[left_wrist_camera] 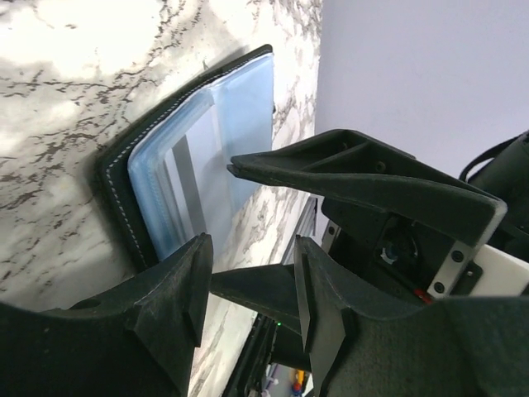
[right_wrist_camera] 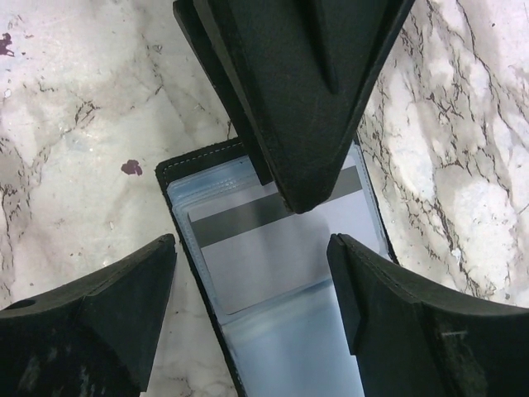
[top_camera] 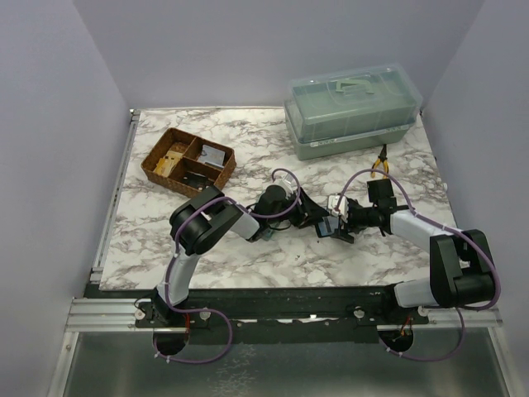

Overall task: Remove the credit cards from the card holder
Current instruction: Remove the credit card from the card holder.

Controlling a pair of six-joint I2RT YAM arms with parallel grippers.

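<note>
The card holder lies open on the marble table between both arms. Its black edge frames blue-grey plastic sleeves. A pale credit card with a dark stripe sits in the top sleeve; it also shows in the left wrist view. My left gripper is partly open, and one finger rests on the holder's far part over the card's stripe. My right gripper is open, its fingers straddling the card from above. I cannot tell whether more cards lie in the sleeves below.
A brown wicker divided tray stands at the back left. A clear plastic box stands at the back right, with yellow-handled pliers in front of it. The two grippers are crowded close together over the holder.
</note>
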